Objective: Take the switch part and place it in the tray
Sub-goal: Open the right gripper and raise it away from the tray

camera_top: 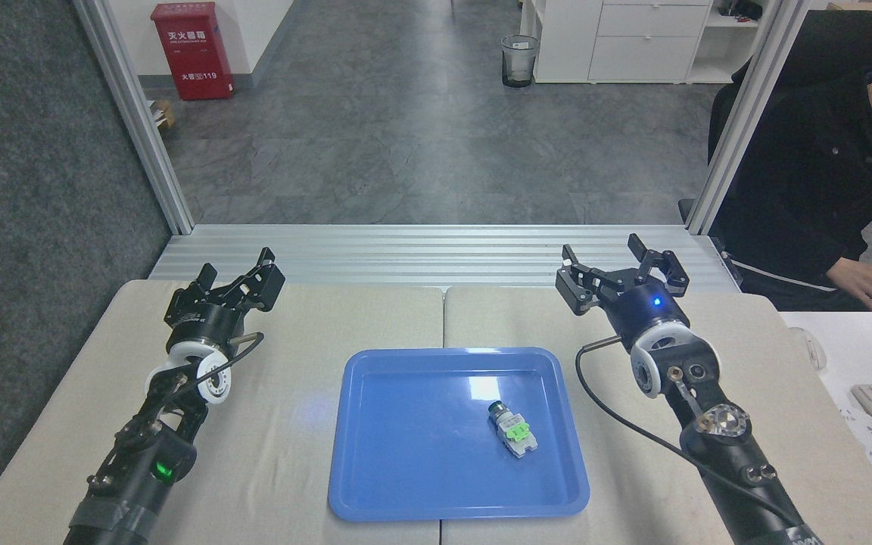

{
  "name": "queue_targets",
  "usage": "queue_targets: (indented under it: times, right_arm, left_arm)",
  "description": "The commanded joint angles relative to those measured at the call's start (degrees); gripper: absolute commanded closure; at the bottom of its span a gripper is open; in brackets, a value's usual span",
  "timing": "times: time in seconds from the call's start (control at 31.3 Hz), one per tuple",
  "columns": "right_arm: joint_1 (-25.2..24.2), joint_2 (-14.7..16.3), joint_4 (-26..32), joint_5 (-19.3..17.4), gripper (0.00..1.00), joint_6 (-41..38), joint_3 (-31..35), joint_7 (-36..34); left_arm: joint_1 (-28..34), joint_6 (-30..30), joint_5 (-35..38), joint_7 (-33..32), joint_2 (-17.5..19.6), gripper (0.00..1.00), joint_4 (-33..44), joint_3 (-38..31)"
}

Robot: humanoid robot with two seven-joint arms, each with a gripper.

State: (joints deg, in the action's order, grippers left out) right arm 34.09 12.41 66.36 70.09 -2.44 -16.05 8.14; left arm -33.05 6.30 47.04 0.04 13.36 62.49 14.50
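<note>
Head view, nearest to farthest. The large, shallow, glossy blue plastic tray (pixel 406 484) with rounded corners and a raised rim lies flat near the front of the beige cloth-covered bench (pixel 746 393), straddling the seam between its two panels, where either arm could plausibly reach it. Inside it, right of centre, the small pushbutton switch part (pixel 510 430) rests on its side, its dark round metallic head pointing up-left and its whitish body and bright green block towards the near-right corner; nothing touches it, so the placing step appears complete. Farther back on the right, the right pincer (pixel 621 271) is raised over the bench's far edge, well apart from the tray, its fingers spread and empty. On the left, the left pincer (pixel 239 278) sits near the far-left corner, likewise spread and holding nothing, apparently parked out of the way. Beyond the aluminium-framed barrier (pixel 436 253), a seated person in dark clothing (pixel 822 166) occupies the far right.
</note>
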Motion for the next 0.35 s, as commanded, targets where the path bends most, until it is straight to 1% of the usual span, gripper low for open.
queue_targets:
  times: [0.0,0.16,0.26,0.32]
  right_arm:
    - [3.00,11.67,-10.20,-4.51,0.01,-6.18,4.89,-0.85]
    - [2.56,11.76,-10.29,-8.21,0.01,-6.00,4.98,-1.20]
    - [2.38,12.02,-10.29,-9.35,0.01,-6.09,4.98,-1.20]
    - [2.03,13.16,-10.37,-9.44,0.01,-6.09,5.33,-1.20]
  left_arm:
    - [0.00,0.03,-0.02,0.04,0.00,0.00,0.00,0.00]
    - [0.00,0.03,-0.02,0.04,0.00,0.00,0.00,0.00]
    - [0.00,0.03,-0.02,0.04,0.00,0.00,0.00,0.00]
    - [0.00,0.03,0.07,0.04,0.00,0.00,0.00,0.00]
